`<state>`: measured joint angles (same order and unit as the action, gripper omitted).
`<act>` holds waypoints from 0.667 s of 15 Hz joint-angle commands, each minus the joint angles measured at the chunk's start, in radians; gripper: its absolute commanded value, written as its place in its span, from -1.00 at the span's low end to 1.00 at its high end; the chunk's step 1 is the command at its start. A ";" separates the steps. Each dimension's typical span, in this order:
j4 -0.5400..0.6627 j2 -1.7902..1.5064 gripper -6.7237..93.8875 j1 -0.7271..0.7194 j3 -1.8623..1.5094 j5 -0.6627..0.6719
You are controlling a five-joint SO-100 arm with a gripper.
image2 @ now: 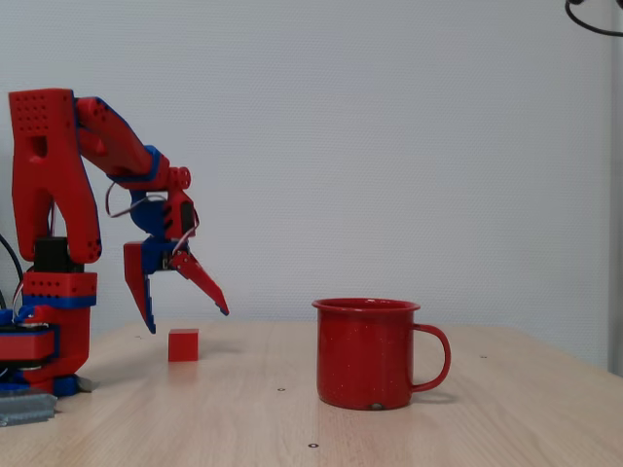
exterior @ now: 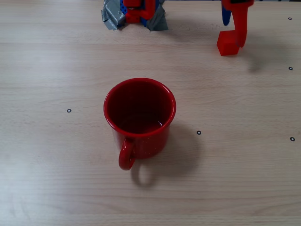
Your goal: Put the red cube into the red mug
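Scene: a red and blue arm [image2: 58,195] stands on a pale wooden table [exterior: 56,188], seen from above in one fixed view and from the side in the other.

Red mug: the red mug [exterior: 140,117] stands upright near the middle of the overhead fixed view, mouth open to the camera, its handle pointing to about 7 o'clock. In the side fixed view the red mug [image2: 368,352] sits at about 4 o'clock from the picture's centre, handle to the right. Its inside looks dark and bare.

Red cube: the red cube [exterior: 228,43] rests on the table at about 1 o'clock from the mug in the overhead view, well apart from it. In the side view the red cube [image2: 183,344] lies at about 9 o'clock from the mug, flat on the tabletop.

Gripper: the gripper [image2: 187,316] hangs over the cube with its fingers spread wide, tips pointing down, holding nothing. From the side, the tips sit one on each side of the cube, the left one about level with its top face. From above, the gripper [exterior: 233,28] shows a red finger [exterior: 241,26] running down just beside the cube's right edge; whether it touches cannot be told.

Arm base: the base [exterior: 136,12], with grey tape [exterior: 113,19] around it, sits at 12 o'clock from the mug in the overhead view.
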<state>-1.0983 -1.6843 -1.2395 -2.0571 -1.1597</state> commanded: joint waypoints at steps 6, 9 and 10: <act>0.107 0.029 0.04 0.025 -0.015 0.044; 0.138 0.063 0.02 0.043 -0.008 0.064; 0.140 0.069 0.00 0.048 -0.003 0.066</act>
<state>-0.9649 -1.5754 -1.1965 -2.0877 -1.0891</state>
